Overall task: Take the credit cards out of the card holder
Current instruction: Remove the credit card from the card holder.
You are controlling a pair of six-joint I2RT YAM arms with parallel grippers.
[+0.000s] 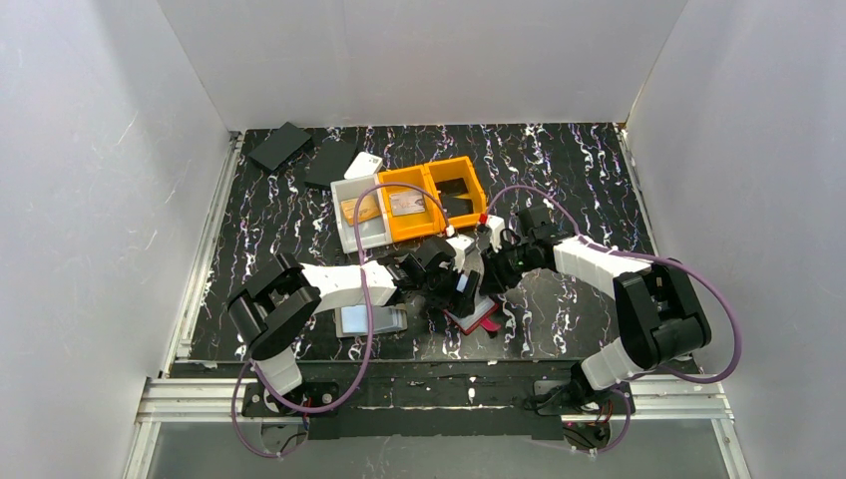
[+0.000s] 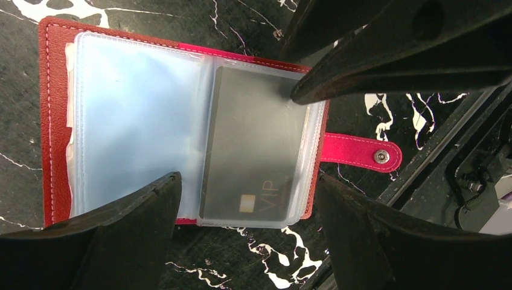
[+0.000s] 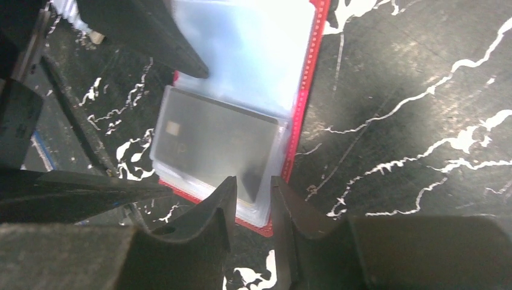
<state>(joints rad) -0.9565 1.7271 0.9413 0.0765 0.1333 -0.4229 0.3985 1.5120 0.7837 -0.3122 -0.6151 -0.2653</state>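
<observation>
The red card holder [image 2: 54,121] lies open on the black marbled table, its clear sleeves fanned out and its snap strap [image 2: 362,152] to the right. A dark grey VIP card [image 2: 253,151] sits in the right-hand sleeve. My left gripper [image 2: 247,177] is open wide, one finger on each side of that sleeve's lower edge, holding nothing. My right gripper [image 3: 253,180] hovers at the sleeve's far corner with only a narrow gap between its jaws and nothing clamped. In the top view the holder [image 1: 477,319] lies beneath both grippers, left [image 1: 439,271] and right [image 1: 491,271].
Orange bins [image 1: 454,178] and a white bin [image 1: 361,238] with cards inside stand behind the grippers. A second open card [image 1: 359,319] holder lies on the table by the left arm. Two black flat items [image 1: 279,146] rest at the back left. The table's metal front edge [image 2: 435,163] runs close to the holder.
</observation>
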